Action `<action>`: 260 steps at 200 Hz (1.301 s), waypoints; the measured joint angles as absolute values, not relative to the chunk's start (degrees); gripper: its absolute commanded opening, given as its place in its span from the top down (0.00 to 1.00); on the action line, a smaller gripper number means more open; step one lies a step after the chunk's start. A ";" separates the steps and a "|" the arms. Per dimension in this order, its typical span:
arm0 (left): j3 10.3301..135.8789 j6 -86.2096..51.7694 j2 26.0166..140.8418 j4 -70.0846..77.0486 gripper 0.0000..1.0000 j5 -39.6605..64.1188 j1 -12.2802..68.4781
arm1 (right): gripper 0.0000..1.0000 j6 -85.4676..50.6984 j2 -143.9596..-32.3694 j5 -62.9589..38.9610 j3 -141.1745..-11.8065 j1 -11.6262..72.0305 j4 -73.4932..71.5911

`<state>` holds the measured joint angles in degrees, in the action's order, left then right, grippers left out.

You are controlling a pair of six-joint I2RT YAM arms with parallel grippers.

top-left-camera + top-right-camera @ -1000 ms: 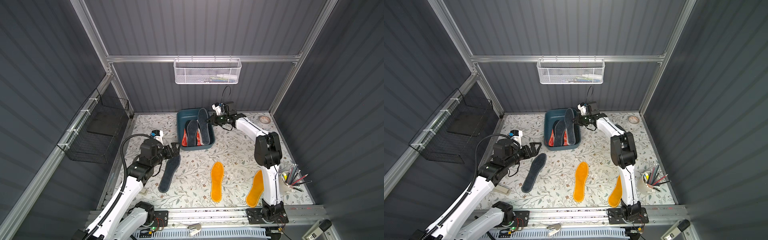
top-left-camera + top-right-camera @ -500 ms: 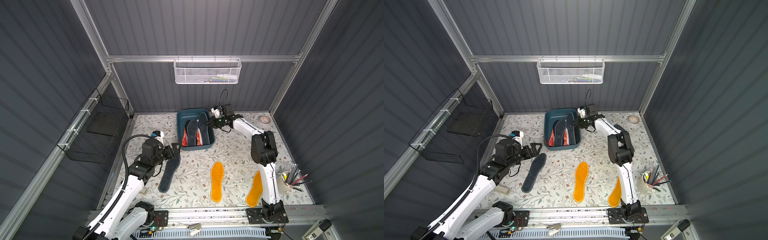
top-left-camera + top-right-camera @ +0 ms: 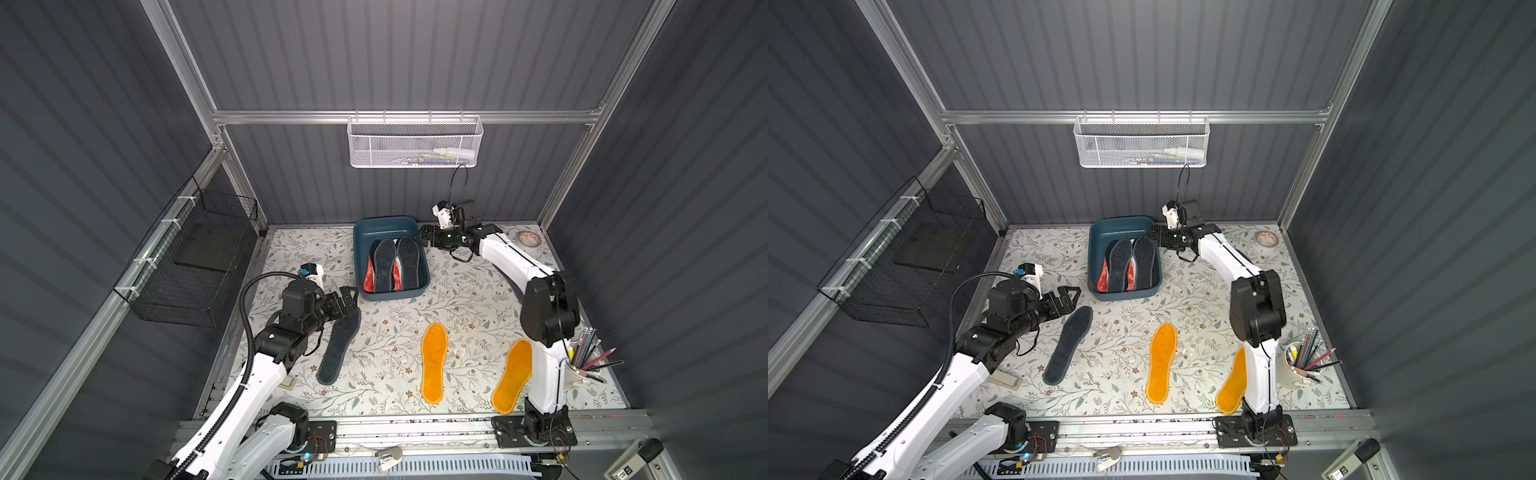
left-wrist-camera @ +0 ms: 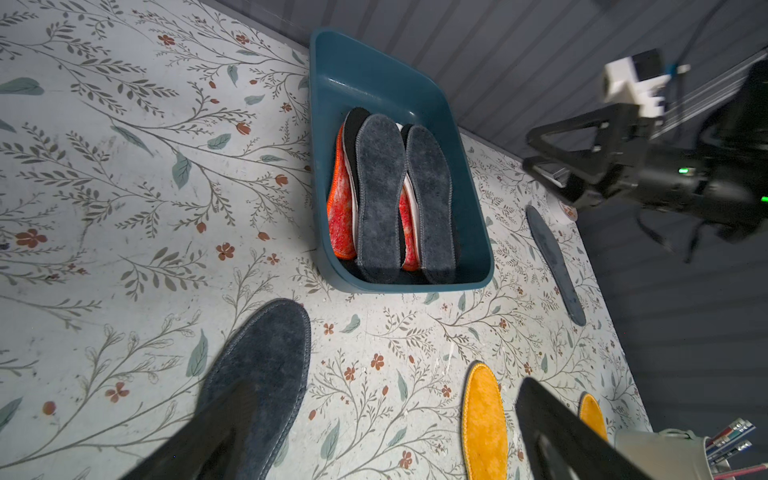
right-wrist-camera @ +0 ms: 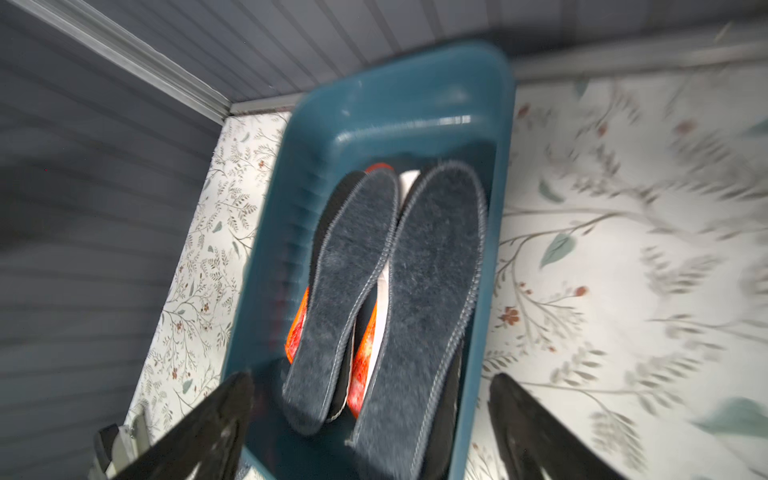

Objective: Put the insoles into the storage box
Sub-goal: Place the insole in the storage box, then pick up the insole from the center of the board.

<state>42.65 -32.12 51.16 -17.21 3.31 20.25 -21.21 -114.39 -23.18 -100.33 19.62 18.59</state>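
Grey felt insoles [image 3: 408, 262] lie in the teal storage box [image 3: 384, 229] at the bench's [image 3: 465, 303] far edge — right pincer [image 3: 423, 237] released beside its rim. Left pincer [image 3: 351, 301], released too, hovers over a loose grey insole [image 3: 338, 351]; next, lower and clamp its toe.

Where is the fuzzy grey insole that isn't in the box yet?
In both top views, the grey insole lies flat on the table, left side, by the open left hand, with the blue storage box just beyond.

- fuzzy dark grey-blue foot-shaped insoles [image 3: 338, 351] — three
- orange-yellow plush insoles [image 3: 433, 361] — two
- mottled red-orange insoles [image 4: 340, 216] — two showing
- teal-blue rectangular plastic storage box [image 3: 386, 228] — one
- white mesh wire basket [image 3: 415, 143] — one
- black wire basket [image 3: 187, 266] — one
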 measured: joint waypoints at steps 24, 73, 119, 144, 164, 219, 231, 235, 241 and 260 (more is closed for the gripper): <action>42.57 -33.32 51.42 -17.08 0.02 3.40 20.25 | 0.01 -21.45 -101.75 -20.01 -90.39 19.66 13.17; 40.75 -37.23 53.28 -16.34 0.08 1.17 24.45 | 0.01 -25.12 -78.78 -13.23 -63.40 20.05 3.55; 40.84 -42.26 61.52 -15.29 0.17 -7.99 41.01 | 0.01 -27.88 -66.72 -4.27 -47.92 20.16 8.67; 41.43 -45.52 70.00 -15.35 0.19 -13.10 50.19 | 0.01 -28.38 -62.50 0.64 -45.58 20.05 13.02; 43.99 -46.92 76.07 -15.29 0.21 -15.05 55.68 | 0.01 -29.17 -60.16 2.39 -43.44 19.84 14.59; 52.51 -48.36 87.20 -14.79 0.31 -15.68 61.45 | 0.01 -31.55 -58.61 2.96 -37.98 19.46 17.78; 53.91 -48.38 89.47 -15.03 0.34 -15.35 61.58 | 0.01 -31.79 -58.04 2.96 -37.32 19.35 18.09; 54.46 -48.36 90.24 -15.31 0.34 -15.20 61.58 | 0.01 -31.97 -57.78 2.98 -37.06 19.29 18.09; 55.29 -48.34 91.35 -15.73 0.35 -15.09 61.67 | 0.01 -32.08 -57.49 2.96 -36.82 19.20 18.20; 58.22 -48.29 94.65 -17.67 0.39 -15.00 61.93 | 0.01 -32.45 -56.77 2.92 -36.14 19.00 18.20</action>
